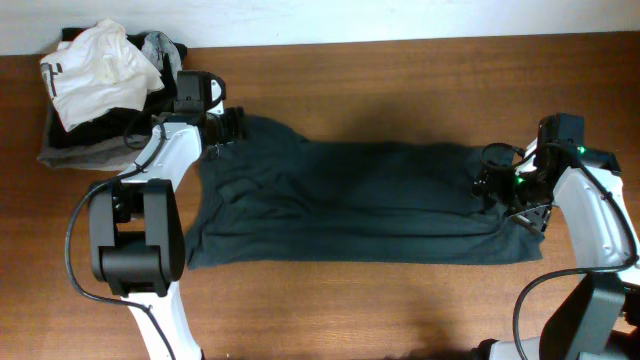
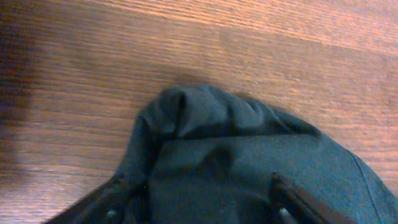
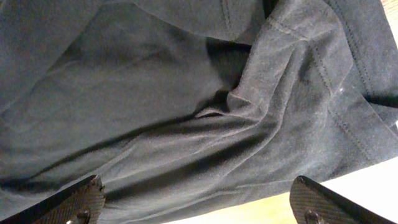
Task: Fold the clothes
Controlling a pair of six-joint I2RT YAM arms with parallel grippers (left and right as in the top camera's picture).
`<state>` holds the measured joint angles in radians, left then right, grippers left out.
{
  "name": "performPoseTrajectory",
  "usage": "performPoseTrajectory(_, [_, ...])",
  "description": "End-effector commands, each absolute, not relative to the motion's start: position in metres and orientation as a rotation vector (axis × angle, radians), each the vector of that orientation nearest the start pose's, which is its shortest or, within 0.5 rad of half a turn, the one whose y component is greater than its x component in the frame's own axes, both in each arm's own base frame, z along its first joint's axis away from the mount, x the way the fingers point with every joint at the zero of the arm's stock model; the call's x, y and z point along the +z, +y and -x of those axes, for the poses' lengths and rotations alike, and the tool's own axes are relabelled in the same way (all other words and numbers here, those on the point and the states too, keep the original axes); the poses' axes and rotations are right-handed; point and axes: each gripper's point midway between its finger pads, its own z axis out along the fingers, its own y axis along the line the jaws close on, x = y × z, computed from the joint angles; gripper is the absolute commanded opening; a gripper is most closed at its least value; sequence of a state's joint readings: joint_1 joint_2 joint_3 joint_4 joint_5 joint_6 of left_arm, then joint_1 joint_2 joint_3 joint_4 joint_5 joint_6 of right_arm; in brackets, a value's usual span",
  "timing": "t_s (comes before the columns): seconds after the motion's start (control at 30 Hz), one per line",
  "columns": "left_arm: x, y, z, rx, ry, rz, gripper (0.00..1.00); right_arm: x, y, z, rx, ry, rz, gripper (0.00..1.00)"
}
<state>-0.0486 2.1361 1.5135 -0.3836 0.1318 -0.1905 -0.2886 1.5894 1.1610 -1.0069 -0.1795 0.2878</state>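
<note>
A dark teal garment (image 1: 350, 200) lies spread lengthwise across the middle of the wooden table. My left gripper (image 1: 232, 124) is at its far left corner, fingers open and straddling the bunched cloth (image 2: 205, 155), with the jaws (image 2: 199, 202) wide apart over it. My right gripper (image 1: 492, 172) is at the garment's right end, above wrinkled fabric (image 3: 186, 112). Its fingers (image 3: 199, 202) are wide open with nothing between them, the hem edge just below.
A dark bin (image 1: 75, 140) at the far left corner holds a heap of white and grey clothes (image 1: 100, 70). Bare wood (image 1: 350, 310) lies in front of the garment and behind it.
</note>
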Motion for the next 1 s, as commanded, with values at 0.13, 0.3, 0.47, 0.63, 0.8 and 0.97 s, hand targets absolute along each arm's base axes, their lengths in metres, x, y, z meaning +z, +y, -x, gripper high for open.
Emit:
performPoseTrajectory(0.13, [0.034, -0.058, -0.523, -0.307, 2.591, 0.062, 0.22, 0.096, -0.058, -0.304, 0.285, 2.858, -0.829, 0.99])
performPoseTrajectory(0.3, [0.068, -0.056, -0.494, -0.301, 2.649, 0.073, 0.18, 0.082, -0.058, -0.303, 0.290, 2.903, -0.849, 0.99])
performPoseTrajectory(0.47, [0.091, -0.055, -0.478, -0.299, 2.663, 0.059, 0.36, 0.068, -0.057, -0.304, 0.294, 2.937, -0.862, 0.99])
performPoseTrajectory(0.63, [0.085, -0.040, -0.474, -0.173, 2.694, 0.057, 0.57, 0.067, -0.057, -0.304, 0.295, 2.941, -0.864, 0.99])
performPoseTrajectory(0.8, [0.070, -0.019, -0.488, -0.052, 2.672, -0.095, 0.73, 0.067, -0.057, -0.303, 0.295, 2.942, -0.864, 0.99])
performPoseTrajectory(0.97, [0.042, -0.033, -0.487, -0.151, 2.682, -0.350, 0.81, 0.067, -0.057, -0.302, 0.296, 2.947, -0.866, 0.99])
